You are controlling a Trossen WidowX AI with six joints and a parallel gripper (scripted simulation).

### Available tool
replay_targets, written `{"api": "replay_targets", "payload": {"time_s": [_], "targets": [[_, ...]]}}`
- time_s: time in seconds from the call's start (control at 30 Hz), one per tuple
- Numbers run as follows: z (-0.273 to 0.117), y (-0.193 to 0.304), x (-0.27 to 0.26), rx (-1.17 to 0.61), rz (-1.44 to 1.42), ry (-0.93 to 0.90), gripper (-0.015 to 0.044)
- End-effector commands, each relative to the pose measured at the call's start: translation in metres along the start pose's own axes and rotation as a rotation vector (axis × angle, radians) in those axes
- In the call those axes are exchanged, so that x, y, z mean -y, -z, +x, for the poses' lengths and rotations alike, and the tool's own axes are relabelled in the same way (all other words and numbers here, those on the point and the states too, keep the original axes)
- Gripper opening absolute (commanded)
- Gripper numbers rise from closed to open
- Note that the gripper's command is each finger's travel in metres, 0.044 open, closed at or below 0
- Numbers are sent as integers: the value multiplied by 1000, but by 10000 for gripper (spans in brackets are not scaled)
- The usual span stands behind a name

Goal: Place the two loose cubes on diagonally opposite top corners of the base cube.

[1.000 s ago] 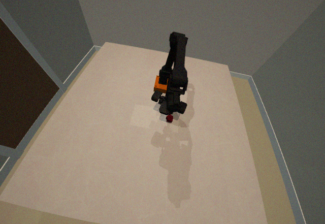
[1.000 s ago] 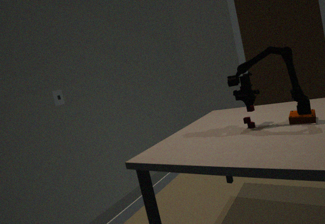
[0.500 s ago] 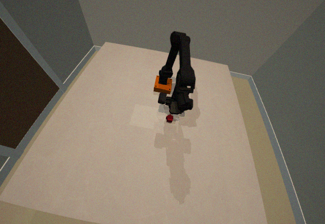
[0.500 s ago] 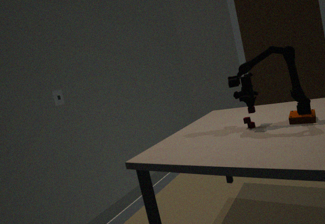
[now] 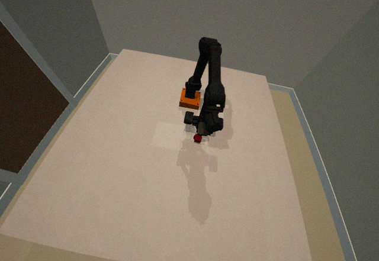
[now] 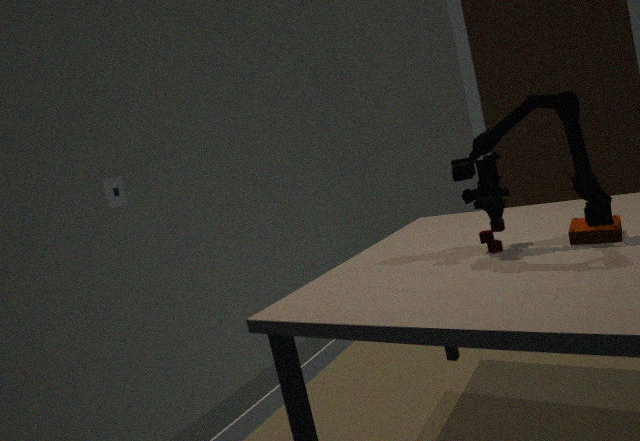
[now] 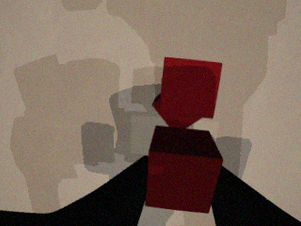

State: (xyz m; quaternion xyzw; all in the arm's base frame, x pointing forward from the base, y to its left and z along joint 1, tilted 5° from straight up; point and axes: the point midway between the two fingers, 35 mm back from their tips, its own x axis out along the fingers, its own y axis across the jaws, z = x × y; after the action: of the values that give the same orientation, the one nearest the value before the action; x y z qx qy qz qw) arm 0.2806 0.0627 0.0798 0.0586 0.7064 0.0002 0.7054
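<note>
My gripper point(image 6: 496, 220) point(image 7: 180, 167) points down and is shut on a dark red loose cube point(image 6: 497, 225) point(image 7: 182, 184), which looks level. The other loose red cube point(image 6: 485, 236) point(image 7: 188, 91) rests on top of the red base cube point(image 6: 494, 246) point(image 7: 180, 122), offset over one corner and overhanging it. In the wrist view the placed cube hides most of the base cube. In the exterior view the held cube is higher than the placed cube, above the other side of the base cube. A small gap shows beneath it. In the top view the arm hides the held cube.
The arm's orange base point(image 5: 189, 100) point(image 6: 595, 230) stands on the pale table point(image 5: 137, 190) point(image 6: 413, 296), behind the cubes. The arm's shadows fall around the stack. A lighter square patch point(image 5: 167, 135) shows beside it in the top view.
</note>
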Motion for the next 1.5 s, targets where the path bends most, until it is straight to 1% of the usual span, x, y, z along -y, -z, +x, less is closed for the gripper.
{"api": "replay_targets", "payload": {"time_s": [0.0,0.13,0.57,1.4,1.47], "targets": [[2,1,0,-3,1,-2,105],[3,1,0,-3,1,-3,105],[31,-1,-1,-3,3,-3,105],[33,-1,-1,-3,4,-3,105],[33,-1,-1,-3,4,-3,157]]}}
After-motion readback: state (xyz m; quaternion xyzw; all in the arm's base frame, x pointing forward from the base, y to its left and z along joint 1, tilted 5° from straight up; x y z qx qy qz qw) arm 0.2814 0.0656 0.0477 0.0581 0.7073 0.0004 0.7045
